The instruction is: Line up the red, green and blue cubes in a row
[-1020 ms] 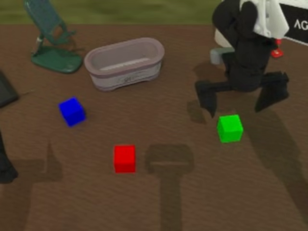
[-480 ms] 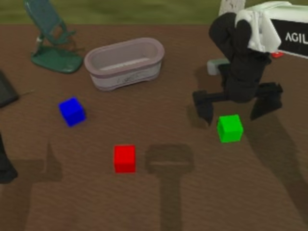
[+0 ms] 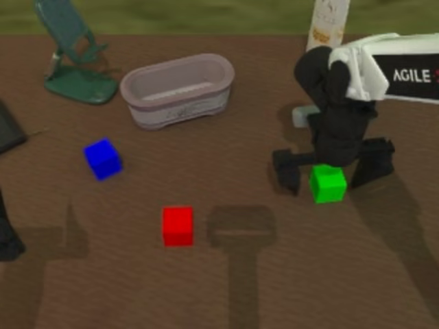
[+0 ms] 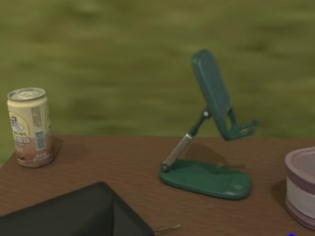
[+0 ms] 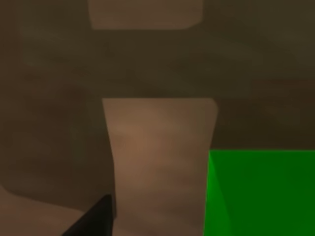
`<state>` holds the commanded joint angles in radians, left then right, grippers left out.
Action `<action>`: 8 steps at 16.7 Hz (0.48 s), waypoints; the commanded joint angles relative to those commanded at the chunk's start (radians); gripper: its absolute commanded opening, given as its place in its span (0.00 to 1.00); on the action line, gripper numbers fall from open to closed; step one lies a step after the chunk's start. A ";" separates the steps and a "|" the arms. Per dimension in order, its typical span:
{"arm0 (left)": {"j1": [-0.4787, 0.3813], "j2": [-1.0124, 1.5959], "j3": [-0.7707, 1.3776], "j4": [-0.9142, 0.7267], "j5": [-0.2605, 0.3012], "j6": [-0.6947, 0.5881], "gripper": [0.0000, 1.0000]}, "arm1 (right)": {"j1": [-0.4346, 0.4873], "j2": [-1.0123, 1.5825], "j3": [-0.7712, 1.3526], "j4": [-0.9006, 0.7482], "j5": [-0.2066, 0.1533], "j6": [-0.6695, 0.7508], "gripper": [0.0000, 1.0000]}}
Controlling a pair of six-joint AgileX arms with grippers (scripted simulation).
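Observation:
The green cube (image 3: pixel 327 184) sits on the brown table right of centre. My right gripper (image 3: pixel 329 175) is open and hangs over it, one black finger on each side and clear of the cube. The right wrist view shows the green cube (image 5: pixel 261 191) close up, with one dark fingertip (image 5: pixel 96 219) well off to its side. The red cube (image 3: pixel 178 225) lies near the middle front. The blue cube (image 3: pixel 102 159) lies at the left. My left arm (image 3: pixel 7 236) is parked at the table's left edge.
A pale oval tub (image 3: pixel 177 89) stands at the back centre, with a green phone stand (image 3: pixel 75 75) to its left. A drink can (image 3: pixel 328 24) stands at the back left. A black object (image 3: pixel 8 133) lies at the left edge, and a small grey item (image 3: pixel 302 115) lies behind the right gripper.
My right gripper has come forward and to the left, going from behind the green cube to straddling it. None of the cubes has moved, nor has the left arm.

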<state>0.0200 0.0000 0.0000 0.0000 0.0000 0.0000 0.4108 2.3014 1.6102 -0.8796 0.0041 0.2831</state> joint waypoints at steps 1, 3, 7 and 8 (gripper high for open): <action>0.000 0.000 0.000 0.000 0.000 0.000 1.00 | 0.000 0.000 0.000 0.000 0.000 0.000 0.92; 0.000 0.000 0.000 0.000 0.000 0.000 1.00 | 0.000 0.000 0.000 0.000 0.000 0.000 0.77; 0.000 0.000 0.000 0.000 0.000 0.000 1.00 | 0.000 0.000 0.000 0.000 0.000 0.000 0.47; 0.000 0.000 0.000 0.000 0.000 0.000 1.00 | 0.000 0.000 0.000 0.000 0.000 0.000 0.40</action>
<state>0.0200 0.0000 0.0000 0.0000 0.0000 0.0000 0.4108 2.3014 1.6102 -0.8796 0.0041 0.2831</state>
